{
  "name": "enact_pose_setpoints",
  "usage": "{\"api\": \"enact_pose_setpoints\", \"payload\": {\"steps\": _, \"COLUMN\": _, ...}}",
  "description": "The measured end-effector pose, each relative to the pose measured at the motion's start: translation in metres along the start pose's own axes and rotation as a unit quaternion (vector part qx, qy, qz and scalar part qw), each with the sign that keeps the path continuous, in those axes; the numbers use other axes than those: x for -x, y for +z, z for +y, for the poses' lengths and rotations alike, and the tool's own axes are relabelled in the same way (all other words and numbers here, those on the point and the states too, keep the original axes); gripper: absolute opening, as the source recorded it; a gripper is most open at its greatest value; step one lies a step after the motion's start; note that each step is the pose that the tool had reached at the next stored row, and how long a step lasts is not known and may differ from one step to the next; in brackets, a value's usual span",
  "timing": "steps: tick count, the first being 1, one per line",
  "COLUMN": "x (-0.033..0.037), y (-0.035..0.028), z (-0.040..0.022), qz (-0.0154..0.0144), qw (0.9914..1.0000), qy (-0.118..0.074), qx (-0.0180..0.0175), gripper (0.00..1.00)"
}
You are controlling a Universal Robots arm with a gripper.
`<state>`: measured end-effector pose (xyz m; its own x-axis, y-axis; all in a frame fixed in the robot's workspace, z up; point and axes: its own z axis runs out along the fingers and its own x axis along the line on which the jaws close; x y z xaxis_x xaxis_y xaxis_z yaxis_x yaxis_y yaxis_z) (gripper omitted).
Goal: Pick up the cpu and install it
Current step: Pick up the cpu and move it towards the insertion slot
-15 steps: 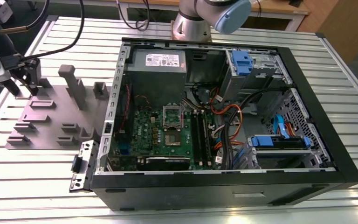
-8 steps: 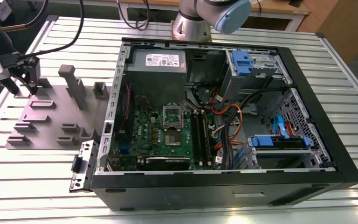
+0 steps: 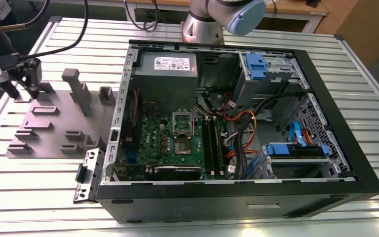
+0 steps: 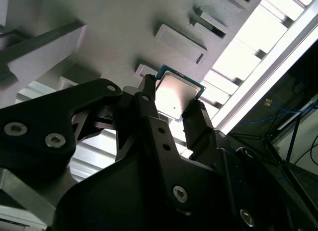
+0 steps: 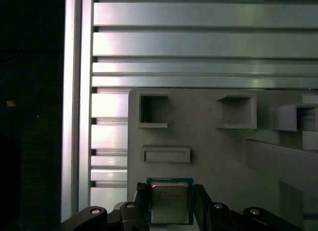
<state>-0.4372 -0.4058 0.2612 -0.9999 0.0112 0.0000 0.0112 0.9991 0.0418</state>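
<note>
Over grey fixture (image 5: 198, 131), claw (image 5: 170, 191) apparently grips cpu (image 5: 170, 207).

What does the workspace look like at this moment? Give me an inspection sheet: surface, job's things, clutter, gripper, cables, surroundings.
Surface: slatted aluminium table, carrying a grey fixture plate and an open computer case.
Job's things: cpu sits between the fingers at the fixture plate; it is lifted clear. The motherboard lies exposed inside the case.
Clutter: metal bracket beside the case, on the exterior view's left.
Gripper: gripper shut on the cpu, at the exterior view's far left.
Cables: orange and black leads inside the case; black cables run over the table toward the gripper.
Surroundings: arm's base behind the case; wooden furniture beyond.
</note>
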Motion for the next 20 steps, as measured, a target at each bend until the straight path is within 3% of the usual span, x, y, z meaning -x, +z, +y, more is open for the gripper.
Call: {"api": "enact_pose_setpoints", "payload": {"steps": 20, "x": 0.0000, "y": -0.0069, "z": 0.0003, "qz": 0.0000, "qw": 1.00000, "qy": 0.000, "qx": 0.0000, "gripper": 0.47}}
